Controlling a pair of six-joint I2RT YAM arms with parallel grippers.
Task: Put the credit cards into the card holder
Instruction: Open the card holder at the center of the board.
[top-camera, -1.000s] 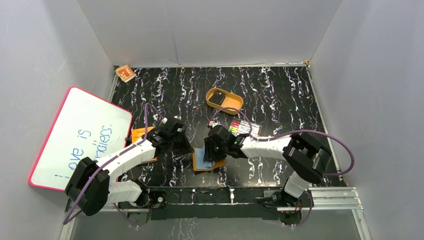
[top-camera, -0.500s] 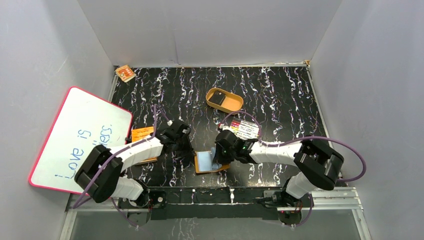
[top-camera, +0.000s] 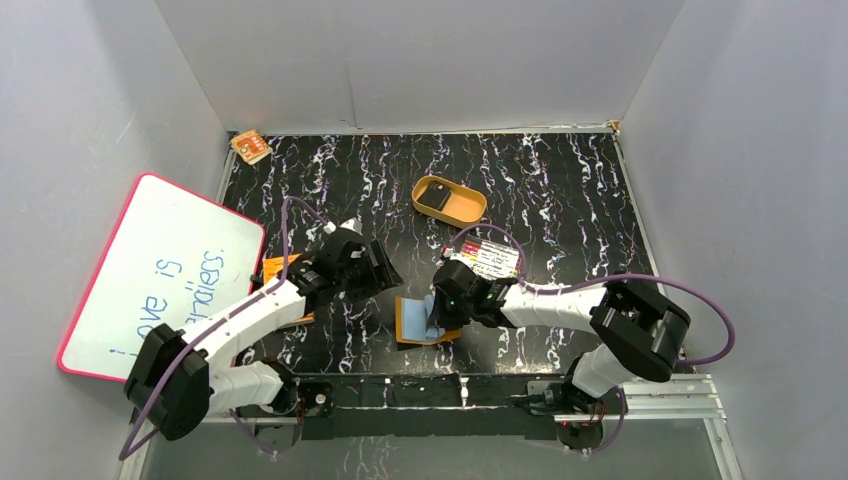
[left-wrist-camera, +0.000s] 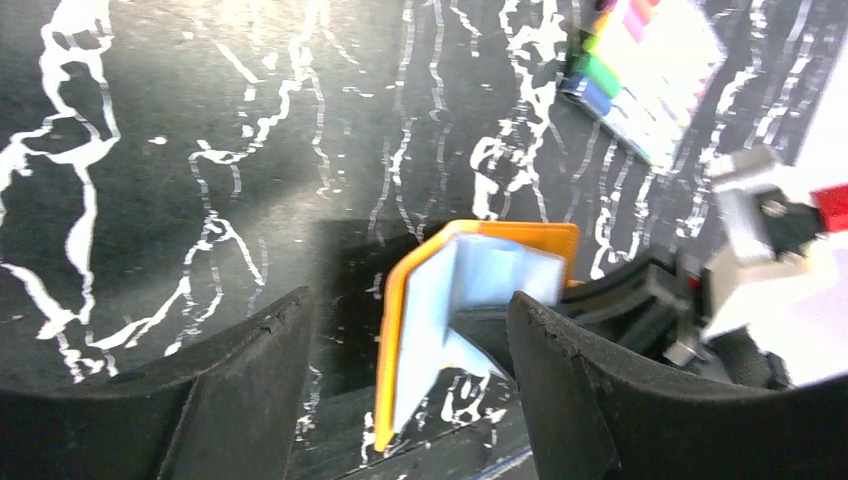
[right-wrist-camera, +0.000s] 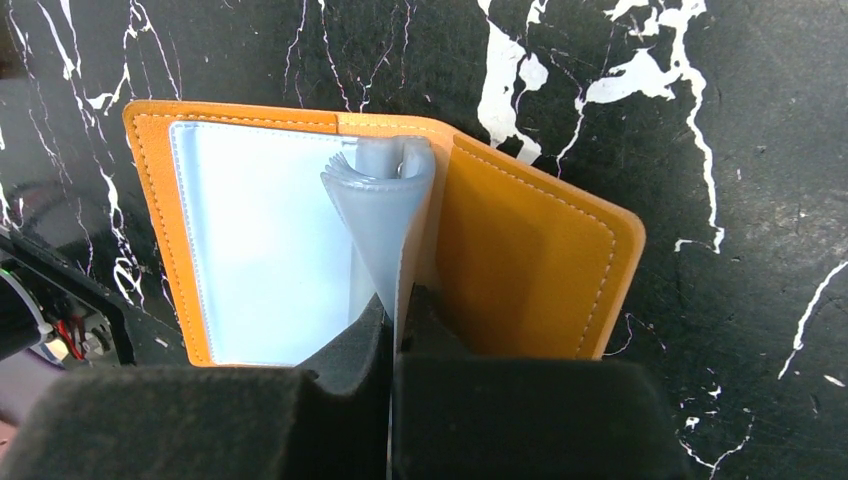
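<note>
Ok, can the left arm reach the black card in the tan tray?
Probably yes: left gripper open and empty, nothing stands between it and the tan tray, black card lies uncovered inside.

The top external camera is looking steeply down from high above the near edge, taking in the whole marbled table (top-camera: 560, 180). Both wrist cameras are hanging low and close, sharing the open card holder (top-camera: 412, 320); the right one is sitting nearest.
</note>
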